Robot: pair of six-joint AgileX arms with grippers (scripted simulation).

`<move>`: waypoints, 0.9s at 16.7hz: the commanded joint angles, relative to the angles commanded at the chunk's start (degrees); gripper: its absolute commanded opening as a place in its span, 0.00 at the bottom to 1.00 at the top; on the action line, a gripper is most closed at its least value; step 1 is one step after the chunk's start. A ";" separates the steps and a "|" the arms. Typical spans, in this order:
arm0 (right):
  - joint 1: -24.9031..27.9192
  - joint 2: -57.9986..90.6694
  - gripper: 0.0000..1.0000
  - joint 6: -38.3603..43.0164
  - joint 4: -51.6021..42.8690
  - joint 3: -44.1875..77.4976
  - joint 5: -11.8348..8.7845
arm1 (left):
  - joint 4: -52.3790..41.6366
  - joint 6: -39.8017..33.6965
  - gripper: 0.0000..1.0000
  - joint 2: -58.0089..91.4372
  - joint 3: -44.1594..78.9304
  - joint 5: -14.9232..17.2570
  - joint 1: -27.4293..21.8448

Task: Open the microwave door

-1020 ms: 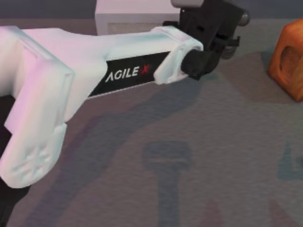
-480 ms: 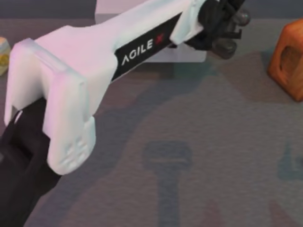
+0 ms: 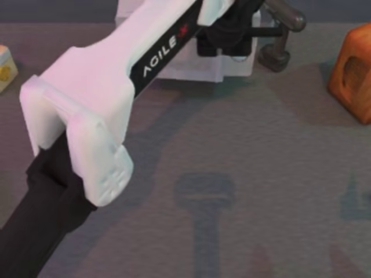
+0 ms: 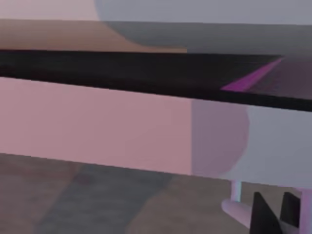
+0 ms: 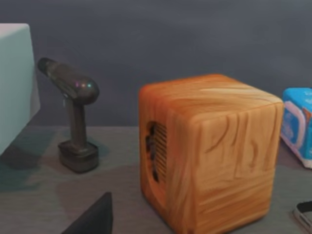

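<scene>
The white microwave (image 3: 197,68) stands at the table's far edge, left of centre, largely covered by my left arm reaching over it. My left gripper (image 3: 229,37) is at the microwave's front, near its right part. Up close, the microwave door (image 4: 97,122) is a pale flat panel with a dark band along it. I cannot tell whether the door is ajar. Its pale bar handle (image 4: 233,209) runs in between the two dark fingertips (image 4: 265,222), and the left gripper (image 4: 279,218) is shut on it. My right gripper (image 5: 100,217) shows only as a dark corner in its wrist view.
A grey power drill (image 3: 277,40) stands just right of the microwave. An orange wooden box (image 3: 353,69) sits at the right edge, with a blue pack (image 5: 298,122) beyond it. A small yellow-and-white object (image 3: 4,68) lies at the far left.
My left arm has swung toward the far edge. Its gripper moved from in front of the drill leftward onto the microwave's front, uncovering the drill.
</scene>
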 joint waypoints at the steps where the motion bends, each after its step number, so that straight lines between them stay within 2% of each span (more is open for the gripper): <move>1: 0.00 0.00 1.00 0.00 0.00 0.00 0.00 | -1.06 -0.26 0.00 0.34 1.02 0.42 0.15; 15: 0.00 0.00 1.00 0.00 0.00 0.00 0.00 | -1.45 -0.35 0.00 0.47 1.40 0.58 0.21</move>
